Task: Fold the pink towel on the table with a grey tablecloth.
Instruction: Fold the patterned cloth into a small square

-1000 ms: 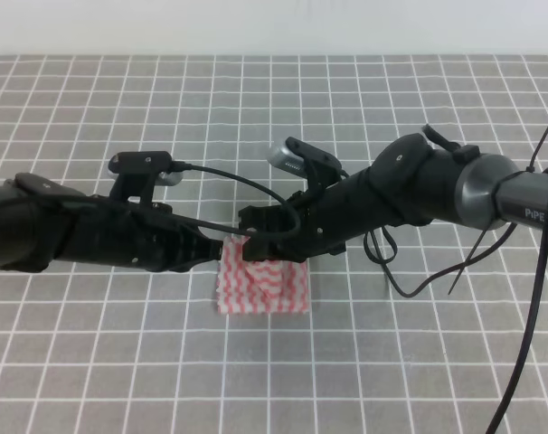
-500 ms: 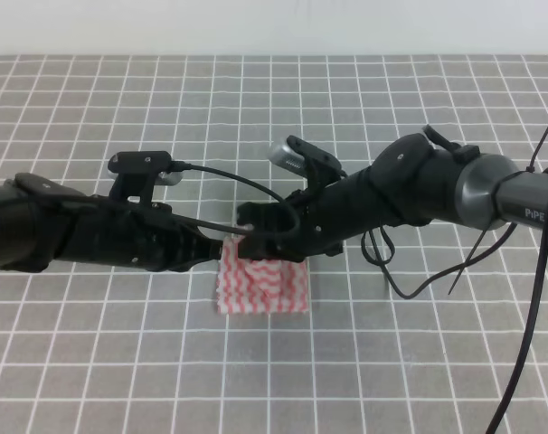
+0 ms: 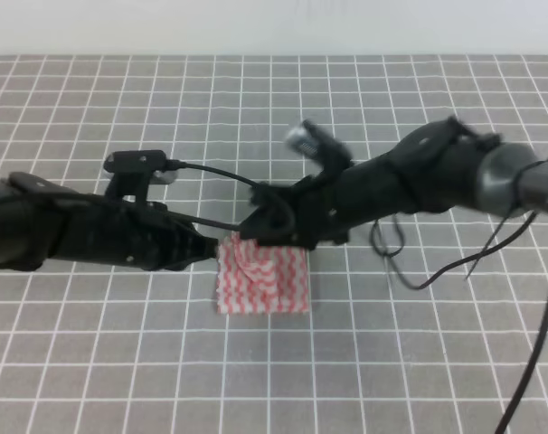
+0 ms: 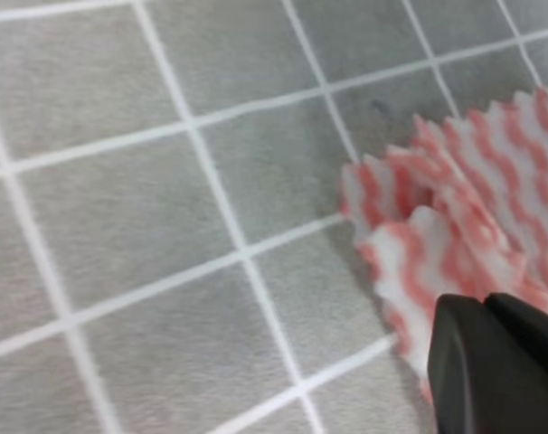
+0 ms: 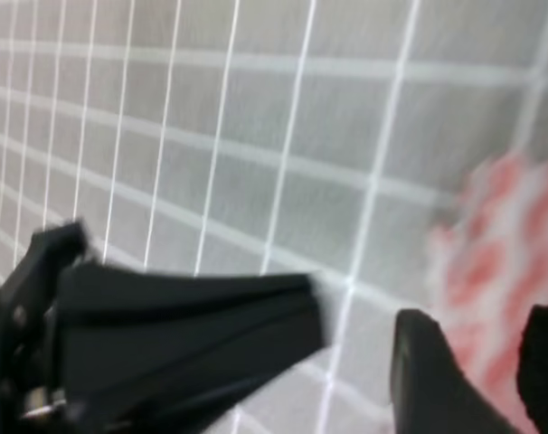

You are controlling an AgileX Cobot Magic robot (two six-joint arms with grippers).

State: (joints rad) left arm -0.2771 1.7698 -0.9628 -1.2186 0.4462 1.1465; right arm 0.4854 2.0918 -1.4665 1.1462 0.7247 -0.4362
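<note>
From above, the pink towel (image 3: 263,280) is lying near the middle of the worktop (image 3: 419,362), a flat surface draped in matte grey cloth printed with a grid of thin white lines. The towel is showing as a small squarish patch of wavy pink-and-white zigzag stripes, its upper left part bunching into a raised fold. The left gripper (image 3: 212,250) is reaching in from the left, its tip touching the towel's upper left corner; I cannot tell from here how far its jaws are standing apart. The right gripper (image 3: 256,226) is coming across from the right over the towel's top edge, blurred, so its jaws are unreadable here too.

Through the left wrist camera, the towel (image 4: 464,208) is looking thin and soft, its edge cut in small jagged teeth, and a corner is folding over itself in a loose ruffle. The left gripper (image 4: 491,312) is sitting with its two dark fingers pressed together, only a hairline seam between them, right against the cloth; whether any cloth is pinched there I cannot tell.

Through the right wrist camera everything is smearing. The towel (image 5: 500,271) is a pink blur at right, with the right gripper (image 5: 491,357) showing two dark fingertips a narrow gap apart over it. The left arm (image 5: 165,344) is lying across the grey grid (image 5: 256,108).
</note>
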